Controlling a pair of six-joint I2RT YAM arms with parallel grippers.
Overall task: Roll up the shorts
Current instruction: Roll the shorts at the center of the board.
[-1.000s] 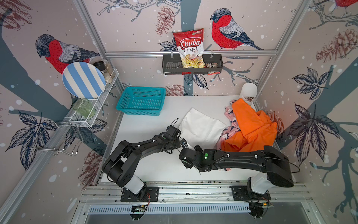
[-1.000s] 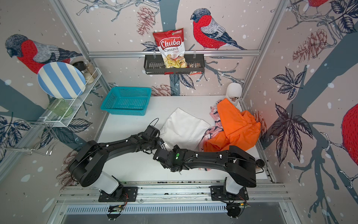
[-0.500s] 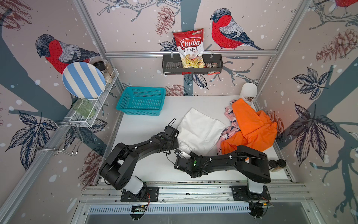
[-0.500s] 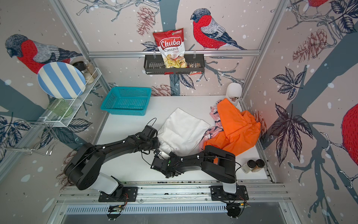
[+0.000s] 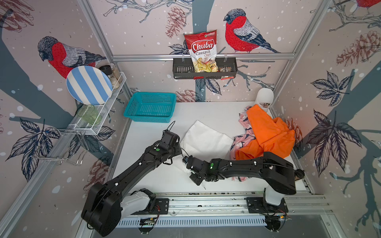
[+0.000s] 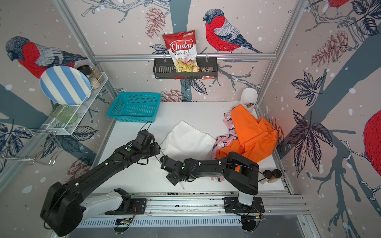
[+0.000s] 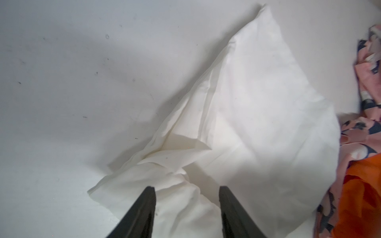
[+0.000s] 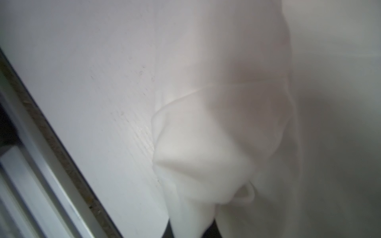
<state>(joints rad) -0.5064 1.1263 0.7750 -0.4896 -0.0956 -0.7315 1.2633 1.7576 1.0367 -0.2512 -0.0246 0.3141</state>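
The white shorts (image 5: pixel 206 142) (image 6: pixel 187 140) lie spread in the middle of the white table. The orange shorts (image 5: pixel 266 134) are heaped on the pink patterned shorts (image 5: pixel 243 142) at the right. My left gripper (image 7: pixel 187 191) is open at the white shorts' left corner, over bunched white cloth (image 7: pixel 177 197); in a top view it (image 5: pixel 181 148) is mostly hidden under its wrist. My right gripper (image 8: pixel 191 230) is shut on a fold of the white shorts (image 8: pixel 206 154) near the table's front edge, and shows in both top views (image 5: pixel 195 179) (image 6: pixel 175 179).
A teal basket (image 5: pixel 151 106) stands at the back left. A white rounded object (image 5: pixel 265 96) stands in the back right corner. Two spice jars (image 6: pixel 272 174) stand at the front right. The metal rail (image 5: pixel 206 195) runs along the front edge. A wire rack holding a striped plate (image 5: pixel 88 84) hangs on the left wall.
My right arm has drawn back and its gripper has moved toward the front edge, with the white shorts' near edge following. The left arm has risen, its gripper opening.
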